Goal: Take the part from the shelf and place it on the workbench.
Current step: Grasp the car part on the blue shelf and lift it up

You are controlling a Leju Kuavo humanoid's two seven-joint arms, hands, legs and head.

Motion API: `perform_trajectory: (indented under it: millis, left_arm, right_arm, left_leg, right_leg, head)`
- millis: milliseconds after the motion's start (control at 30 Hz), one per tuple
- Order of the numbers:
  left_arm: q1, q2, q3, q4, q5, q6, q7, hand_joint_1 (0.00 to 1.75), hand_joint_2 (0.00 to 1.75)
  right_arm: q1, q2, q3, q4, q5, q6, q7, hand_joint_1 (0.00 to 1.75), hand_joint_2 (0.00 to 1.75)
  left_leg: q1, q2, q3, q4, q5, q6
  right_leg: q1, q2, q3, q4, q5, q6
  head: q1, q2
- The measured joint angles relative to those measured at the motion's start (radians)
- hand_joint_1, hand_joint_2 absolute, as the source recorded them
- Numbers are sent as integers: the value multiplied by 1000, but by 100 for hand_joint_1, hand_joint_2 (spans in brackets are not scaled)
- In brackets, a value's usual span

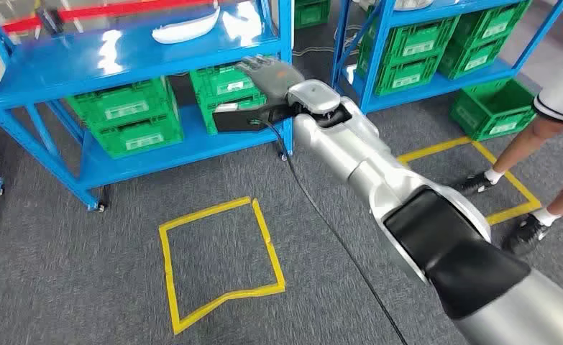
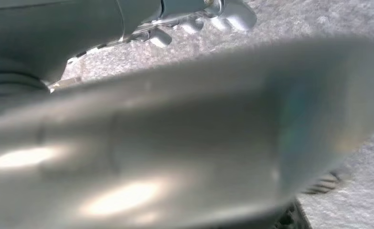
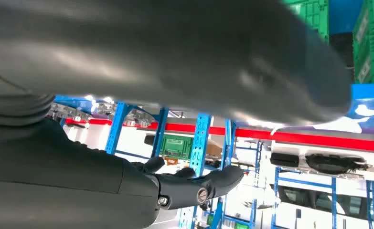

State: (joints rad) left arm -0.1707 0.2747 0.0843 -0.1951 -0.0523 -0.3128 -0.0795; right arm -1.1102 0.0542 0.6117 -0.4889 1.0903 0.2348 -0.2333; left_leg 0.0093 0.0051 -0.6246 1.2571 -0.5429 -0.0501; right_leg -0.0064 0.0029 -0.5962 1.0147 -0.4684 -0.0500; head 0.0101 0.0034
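Two blue shelf racks are counted, one on the left [image 1: 84, 57] and one on the right [image 1: 436, 79]. One white part [image 1: 186, 29] is seen on the left rack's top shelf, with four green crates [image 1: 131, 115] below it; about five green crates [image 1: 415, 54] are counted on the right rack and one green crate [image 1: 492, 108] on the floor. One yellow tape outline [image 1: 217, 259] is fully seen, one more [image 1: 501, 187] partly, and one person's two legs [image 1: 544, 151] are counted.

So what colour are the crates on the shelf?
Green crates, clearest in the head view.
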Motion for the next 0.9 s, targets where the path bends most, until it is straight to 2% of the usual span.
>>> perform_trajectory:
  millis: [67,100,133,167,200,267,300,333,367,400,433,467,500,533,567,600,633,667,700,733,767,800,833,867,900]
  left_arm:
    - [5,0,0,0,0,0,1,0,0]
    - [10,-1,0,1,0,0,2,0,0]
    - [14,-1,0,1,0,0,3,0,0]
    - [17,0,0,1,0,0,3,0,0]
    - [20,0,0,2,-1,0,4,0,0]
    - [25,0,-1,5,-7,0,6,0,0]
    - [27,0,-3,6,-12,-1,7,0,0]
    - [29,1,-6,6,-16,-2,8,0,0]
    - [28,1,-8,6,-19,-3,9,0,0]
    - [28,2,-10,5,-21,-3,9,0,0]
    - [28,3,-12,4,-22,-3,8,0,0]
    - [27,3,-13,4,-22,-3,8,0,0]
    - [27,2,-14,4,-22,-3,8,0,0]
    - [27,1,-15,4,-23,-3,8,0,0]
    - [27,0,-16,4,-24,-3,10,0,0]
    - [28,-1,-18,5,-28,-3,11,0,0]
    - [28,-2,-20,5,-32,-3,14,0,0]
    - [28,-2,-23,5,-36,-3,16,0,0]
    - [28,-3,-25,5,-40,-3,18,0,0]
    - [28,-3,-27,6,-41,-3,20,0,0]
    - [27,-4,-29,7,-42,-3,22,0,0]
    - [26,-4,-30,6,-42,-3,24,0,0]
    - [26,-5,-31,5,-42,-3,25,0,0]
    - [25,-5,-32,3,-42,-3,25,0,0]
    - [24,-6,-32,1,-41,-3,26,0,0]
  right_arm:
    - [4,0,3,3,0,1,1,0,0]
    - [7,0,6,5,0,2,2,0,0]
    - [10,0,8,8,-1,2,2,0,0]
    - [11,0,11,11,-2,2,3,0,0]
    - [12,0,13,13,-5,3,3,0,0]
    - [15,0,22,22,-14,5,4,0,0]
    - [16,0,26,26,-19,6,5,0,0]
    - [16,-1,31,28,-23,7,7,0,0]
    - [14,0,33,29,-27,7,8,0,0]
    - [11,-1,35,29,-29,6,9,0,0]
    - [8,-1,35,29,-30,6,10,0,0]
    - [8,-1,36,29,-32,5,10,0,0]
    - [12,-2,38,31,-32,5,11,0,0]
    - [19,-3,40,33,-33,6,12,0,0]
    - [28,-6,43,37,-34,6,13,0,0]
    - [35,-8,46,40,-37,7,15,0,0]
    - [39,-12,48,42,-41,7,17,0,0]
    - [40,-15,50,44,-45,6,19,0,0]
    - [41,-19,53,45,-50,6,20,0,0]
    - [43,-24,56,49,-52,6,20,0,0]
    - [46,-27,60,53,-54,6,21,0,0]
    - [48,-31,65,56,-55,7,21,0,0]
    - [49,-32,69,57,-56,6,22,0,0]
    - [43,-32,72,56,-58,5,23,0,0]
    - [35,-31,73,53,-60,4,23,0,0]
  left_leg:
    - [0,0,-43,24,-46,-2]
    - [1,0,-78,34,-82,-4]
    - [1,0,-100,17,-103,-3]
    - [1,0,-110,-26,-93,-2]
    - [0,0,-112,-85,-45,2]
    - [-4,-1,-105,-200,120,13]
    - [-7,-2,-100,-230,179,21]
    - [-10,-3,-94,-245,206,28]
    - [-11,-3,-82,-248,194,34]
    - [-10,-3,-70,-256,187,41]
    - [-9,-3,-54,-266,179,47]
    - [-7,-3,-34,-275,169,53]
    - [-6,-5,-13,-284,157,57]
    - [-6,-6,8,-291,143,59]
    - [-6,-9,31,-298,128,60]
    - [-6,-12,55,-302,111,60]
    - [-6,-15,79,-304,93,58]
    - [-6,-18,103,-304,74,56]
    - [-6,-19,128,-304,53,53]
    - [-7,-20,152,-303,32,50]
    - [-8,-21,172,-300,11,45]
    - [-10,-22,186,-301,-11,40]
    - [-10,-22,201,-297,-25,33]
    - [-9,-22,208,-287,-27,26]
    - [-7,-20,200,-260,-18,18]
  right_leg:
    - [0,3,19,0,-16,-1]
    - [0,7,39,0,-33,-1]
    - [-1,9,60,0,-50,0]
    - [-1,11,83,0,-68,2]
    - [-1,12,106,-1,-86,4]
    - [0,15,141,-4,-121,13]
    - [0,18,153,-13,-134,19]
    - [1,19,162,-16,-137,26]
    - [1,20,164,-11,-129,32]
    - [1,19,153,15,-110,37]
    - [1,16,127,67,-81,41]
    - [1,14,86,131,-59,43]
    - [2,12,37,197,-58,43]
    - [2,11,-10,249,-82,43]
    - [2,11,-51,276,-129,43]
    - [2,11,-84,280,-184,45]
    - [1,11,-108,261,-228,48]
    - [0,10,-123,223,-243,50]
    - [-2,7,-131,167,-205,53]
    - [-3,0,-137,99,-115,55]
    - [-3,-10,-135,42,-12,53]
    - [0,-17,-131,5,72,49]
    - [3,-21,-126,-12,117,41]
    - [5,-21,-115,-10,117,30]
    - [5,-16,-105,-8,105,19]
  head:
    - [0,0]
    - [-1,0]
    - [-1,0]
    - [-1,0]
    - [-1,0]
    - [-2,0]
    - [-4,0]
    - [-4,0]
    - [-4,0]
    - [-2,0]
    - [-1,0]
    - [0,0]
    - [2,0]
    - [3,0]
    - [4,0]
    - [5,0]
    - [6,0]
    - [6,0]
    - [7,0]
    - [7,0]
    - [7,0]
    - [5,0]
    - [4,0]
    - [4,0]
    - [5,0]
